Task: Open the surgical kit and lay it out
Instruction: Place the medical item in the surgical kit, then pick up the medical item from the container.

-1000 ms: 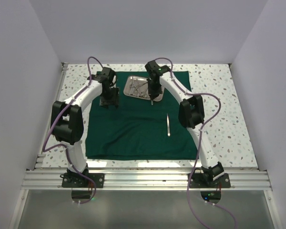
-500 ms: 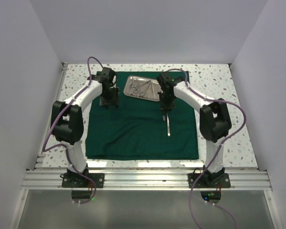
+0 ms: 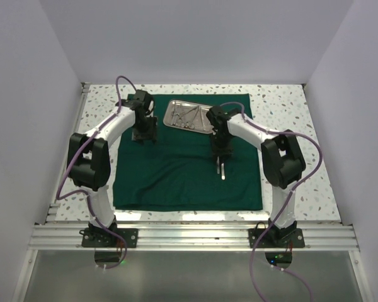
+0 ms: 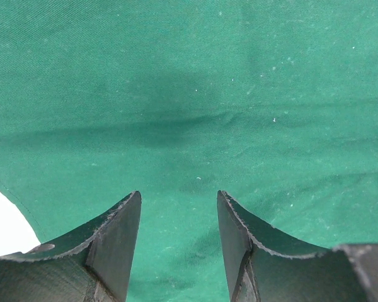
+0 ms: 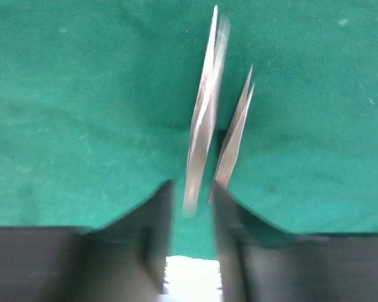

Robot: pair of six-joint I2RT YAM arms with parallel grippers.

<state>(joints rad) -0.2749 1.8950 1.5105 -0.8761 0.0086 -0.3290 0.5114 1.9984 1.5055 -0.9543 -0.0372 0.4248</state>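
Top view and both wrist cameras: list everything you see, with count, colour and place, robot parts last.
Cloth: one, dark green, spread flat over the table's middle.
Tray: one, shiny steel, at the cloth's far edge.
Tray instruments: several, silver, lying in the tray; count unclear.
Tweezers: two, silver, side by side at the right hand, over the cloth's right half.
Table: one, white with speckles, under the cloth.
Left hand: one, black, open and empty, at the cloth's far left.
Right hand: one, black, one tweezer's end between its fingers; blur hides any grip.
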